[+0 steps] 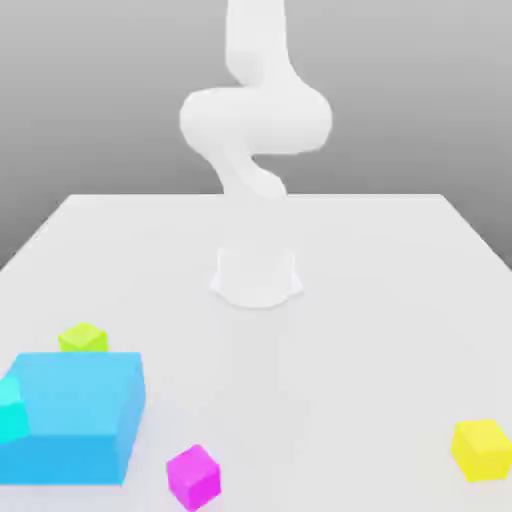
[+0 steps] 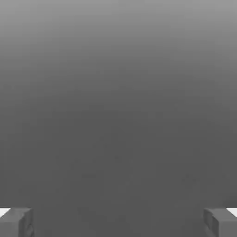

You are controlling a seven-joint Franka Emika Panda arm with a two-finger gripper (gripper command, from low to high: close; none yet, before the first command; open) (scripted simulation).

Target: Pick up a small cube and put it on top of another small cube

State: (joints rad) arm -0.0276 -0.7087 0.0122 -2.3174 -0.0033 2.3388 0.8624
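Note:
The small magenta cube (image 1: 193, 476) lies on the white table (image 1: 380, 300) near the front edge, just to the exterior view's right of the big blue block (image 1: 72, 415). A yellow small cube (image 1: 482, 449) sits at the front on the exterior view's right. A lime-yellow small cube (image 1: 83, 338) rests behind the blue block. The white arm (image 1: 255, 120) rises from its base (image 1: 257, 275) at the table's middle, far from all the cubes. In the hand view my gripper (image 2: 118, 222) is open, its two grey fingertips (image 2: 16, 222) wide apart with nothing between them.
A cyan block (image 1: 10, 410) touches the blue block on the exterior view's left. The table's far edge runs behind the arm's base.

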